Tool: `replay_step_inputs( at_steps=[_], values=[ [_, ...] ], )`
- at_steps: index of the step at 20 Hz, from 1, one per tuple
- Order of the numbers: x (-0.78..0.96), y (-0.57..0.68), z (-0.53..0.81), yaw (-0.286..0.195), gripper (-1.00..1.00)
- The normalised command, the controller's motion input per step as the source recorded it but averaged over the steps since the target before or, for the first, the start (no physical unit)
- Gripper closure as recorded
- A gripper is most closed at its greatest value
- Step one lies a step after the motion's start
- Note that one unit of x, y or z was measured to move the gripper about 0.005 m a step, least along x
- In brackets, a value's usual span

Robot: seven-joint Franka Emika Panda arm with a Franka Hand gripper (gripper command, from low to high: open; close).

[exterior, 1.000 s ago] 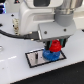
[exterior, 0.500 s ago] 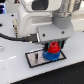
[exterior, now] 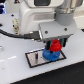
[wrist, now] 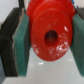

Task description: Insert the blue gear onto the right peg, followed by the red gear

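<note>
Red gear [exterior: 56,46] sits clamped in the gripper [exterior: 55,44], just above the blue gear [exterior: 50,54] on the plate [exterior: 33,59]. If its hole misses the peg, I think it jams or tilts.

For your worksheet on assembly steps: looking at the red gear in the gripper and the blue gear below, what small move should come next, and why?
Probably a short, straight lowering. The gripper is shut on the red gear, which sits just above the blue gear on the plate. Whether its hole lines up with the peg cannot be told.
</note>
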Motion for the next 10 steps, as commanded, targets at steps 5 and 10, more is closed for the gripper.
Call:
replay_step_inputs(
  at_steps=[5,10],
  values=[
    [0.05,-0.17,-0.12,0.0,1.0],
    [0.03,-0.17,-0.18,0.0,1.0]
  ],
)
